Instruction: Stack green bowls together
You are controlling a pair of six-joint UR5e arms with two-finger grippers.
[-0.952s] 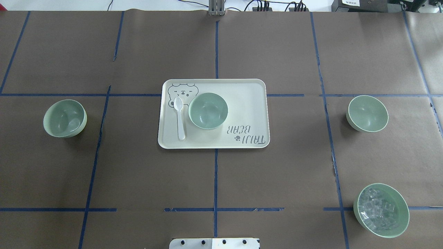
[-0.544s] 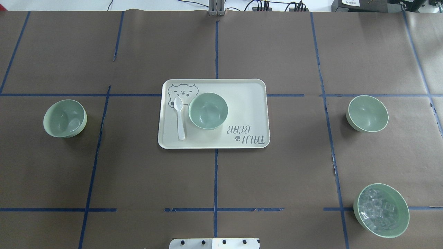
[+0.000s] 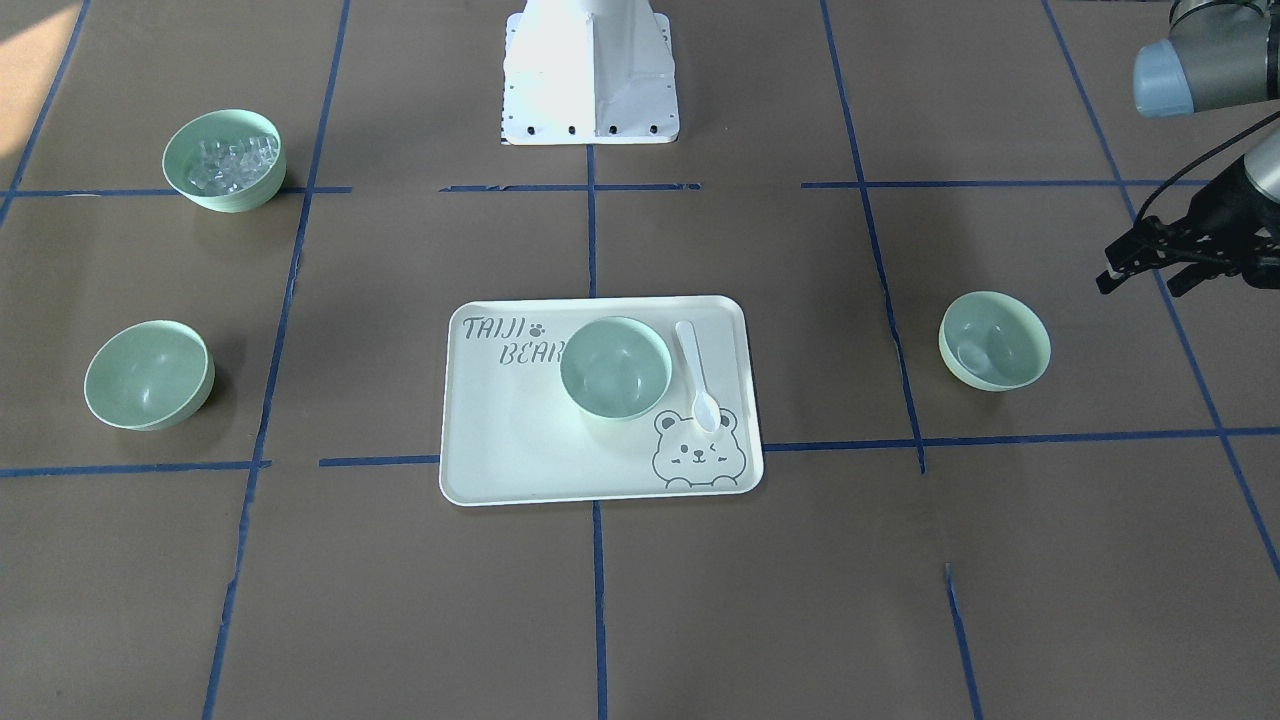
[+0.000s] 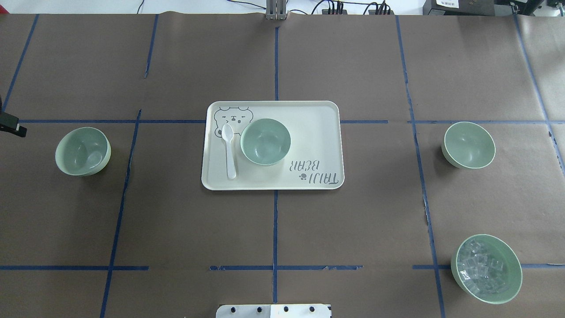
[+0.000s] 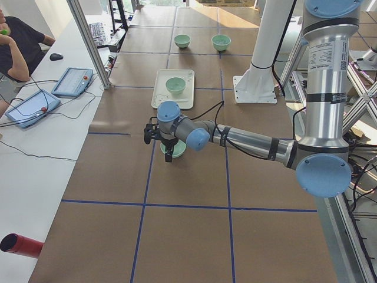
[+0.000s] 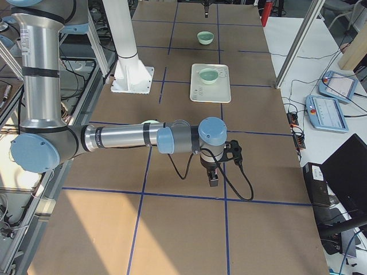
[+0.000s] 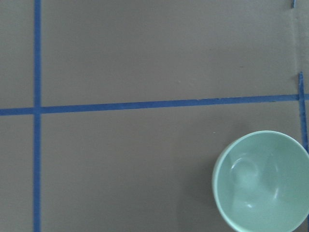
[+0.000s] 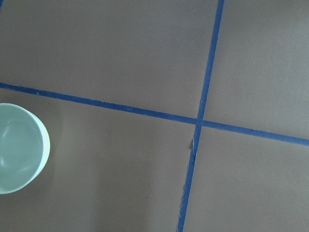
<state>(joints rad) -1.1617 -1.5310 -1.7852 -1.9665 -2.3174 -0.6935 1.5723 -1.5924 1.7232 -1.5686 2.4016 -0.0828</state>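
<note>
On the brown paper-covered table [image 4: 176,221], the three green bowls stand well apart in a rough row, none stacked. Each sits upright with its mouth facing up; being round, they have no long axis. The middle bowl [image 4: 265,141] rests on the pale bear-print tray [image 4: 318,128], just beside a white spoon [image 4: 229,150] whose handle runs toward the robot. The left bowl [image 4: 83,151] and the right bowl [image 4: 468,145] sit on bare paper at either side. A fourth green bowl holding clear cubes [image 4: 486,268] stands near the robot's right.

The left gripper [image 3: 1137,285] hangs above the table near the left bowl, outboard of it, its fingers apparently spread and empty. The right gripper [image 6: 213,177] hangs well above the table's right end; I cannot tell how far it is parted.
</note>
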